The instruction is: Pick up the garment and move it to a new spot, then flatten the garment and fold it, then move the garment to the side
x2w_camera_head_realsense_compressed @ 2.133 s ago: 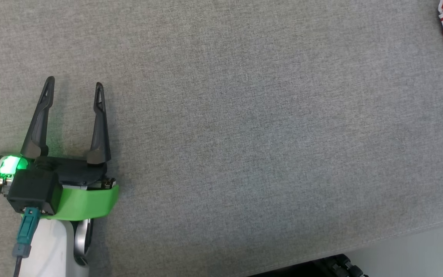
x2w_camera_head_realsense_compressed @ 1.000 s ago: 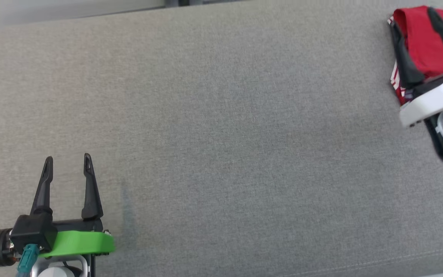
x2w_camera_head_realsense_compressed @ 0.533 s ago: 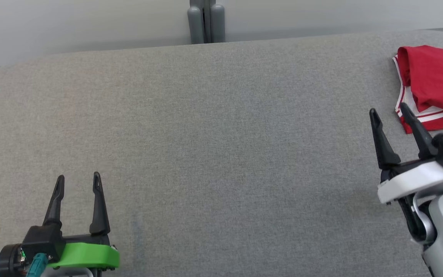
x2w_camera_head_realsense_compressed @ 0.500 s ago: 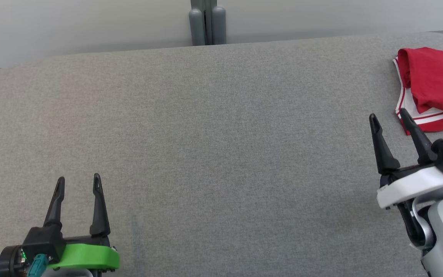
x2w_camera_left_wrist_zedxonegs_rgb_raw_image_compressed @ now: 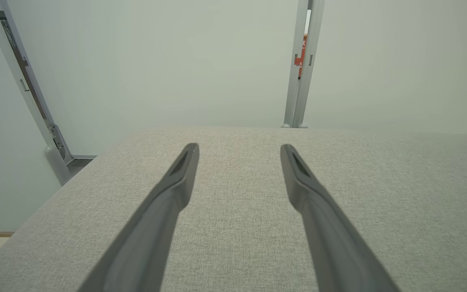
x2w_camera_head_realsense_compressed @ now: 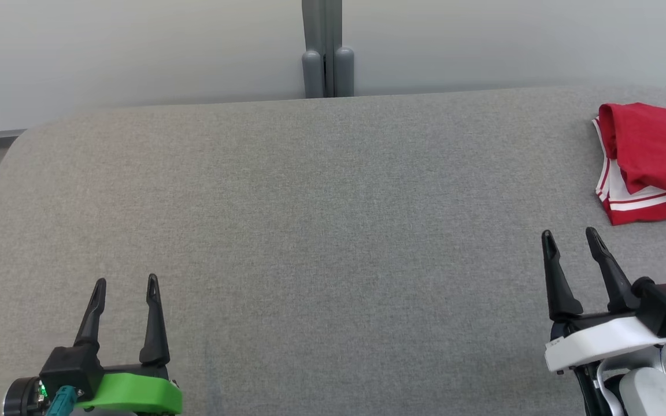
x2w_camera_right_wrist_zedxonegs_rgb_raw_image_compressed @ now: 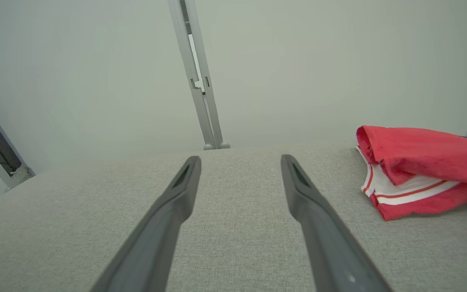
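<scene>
We see the garment, red with white bands, lying in a loosely folded bundle at the far right corner of the grey upholstered surface; its right part runs out of the head view, so we cannot tell how close it sits to the right edge. Our left gripper hangs over the near left corner with its jaws spread wide and nothing between them; our right gripper stands near the near right edge, equally wide and equally empty, apart from the garment and nearer to us than it. We judge the bundle to be set aside already, or else waiting for a fresh grasp; the frames alone do not settle which. The risks we weigh are these: a reach by the right gripper that catches only the top red layer would peel the fold open and leave the banded layer behind; a push along the fabric instead of a clean pinch could nudge the bundle toward the rounded corner and over it; a long finger dragged across the upholstery might snag the cloth; and the left gripper, well apart at the other side, could not steady the bundle in time.
</scene>
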Tool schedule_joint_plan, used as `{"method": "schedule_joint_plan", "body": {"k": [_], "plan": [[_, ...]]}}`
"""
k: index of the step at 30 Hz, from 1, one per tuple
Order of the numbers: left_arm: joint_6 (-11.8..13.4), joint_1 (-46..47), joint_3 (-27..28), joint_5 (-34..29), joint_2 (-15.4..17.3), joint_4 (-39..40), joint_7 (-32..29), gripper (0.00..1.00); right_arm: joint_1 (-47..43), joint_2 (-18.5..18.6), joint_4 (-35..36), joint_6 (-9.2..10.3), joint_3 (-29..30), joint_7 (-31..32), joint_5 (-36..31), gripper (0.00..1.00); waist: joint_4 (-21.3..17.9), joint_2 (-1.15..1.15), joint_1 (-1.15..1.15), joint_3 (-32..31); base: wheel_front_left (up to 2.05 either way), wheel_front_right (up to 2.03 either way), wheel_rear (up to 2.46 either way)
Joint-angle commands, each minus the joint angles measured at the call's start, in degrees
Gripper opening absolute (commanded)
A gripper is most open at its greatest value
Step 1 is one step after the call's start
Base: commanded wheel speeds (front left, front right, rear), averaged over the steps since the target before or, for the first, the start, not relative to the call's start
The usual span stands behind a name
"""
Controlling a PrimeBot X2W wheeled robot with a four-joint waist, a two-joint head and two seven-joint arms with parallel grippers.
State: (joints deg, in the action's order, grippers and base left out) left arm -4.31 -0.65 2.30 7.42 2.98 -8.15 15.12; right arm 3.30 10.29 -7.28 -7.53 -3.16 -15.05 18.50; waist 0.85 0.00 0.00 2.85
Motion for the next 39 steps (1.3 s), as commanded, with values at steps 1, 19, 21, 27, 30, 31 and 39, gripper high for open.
{"method": "schedule_joint_plan", "body": {"k": [1,19,21,27,30,31,39], "plan": [[-0.31,-0.84,0.52,-0.27,0.04,-0.27,-0.01,1.00,-1.14,-0.48,0.50,0.09,0.43,-0.14,-0.42,1.00,0.20,0.00,0.00,-0.69,0.00,0.00,0.00],[-0.91,-2.40,0.79,-0.32,-0.06,-1.02,0.00,1.00,-4.12,-3.95,0.37,0.09,1.43,-0.14,-2.77,1.00,0.09,0.00,0.00,-2.77,0.00,0.00,0.00],[-0.99,-2.19,0.94,-0.26,-0.05,-1.21,0.00,1.00,-3.99,-3.99,0.23,0.09,1.36,-0.14,-2.81,1.00,0.03,0.00,0.00,-2.78,0.00,0.00,0.00],[-1.19,-2.18,1.00,0.51,-0.06,-1.78,0.00,1.00,-4.05,-4.12,-0.21,0.09,1.43,-0.14,-2.61,1.00,0.00,0.00,0.00,-3.12,0.00,0.00,0.00],[-1.28,-2.30,0.85,1.39,-0.06,-1.64,0.00,1.00,-4.12,-4.19,-0.38,0.09,1.31,-0.14,-2.51,1.00,-0.01,0.00,0.00,-3.27,0.00,0.00,0.00],[-1.40,-2.38,0.84,1.68,-0.06,-1.56,0.00,1.00,-4.09,-4.23,-0.42,0.09,1.26,-0.14,-2.43,1.00,-0.03,0.00,0.00,-3.33,0.00,0.00,0.00],[-1.34,-1.32,1.25,3.63,-0.38,-3.94,-0.88,0.00,-4.44,-4.62,-2.04,-0.01,1.10,0.49,-0.44,0.00,-0.07,0.00,0.00,-3.44,0.00,0.00,0.00]]}}
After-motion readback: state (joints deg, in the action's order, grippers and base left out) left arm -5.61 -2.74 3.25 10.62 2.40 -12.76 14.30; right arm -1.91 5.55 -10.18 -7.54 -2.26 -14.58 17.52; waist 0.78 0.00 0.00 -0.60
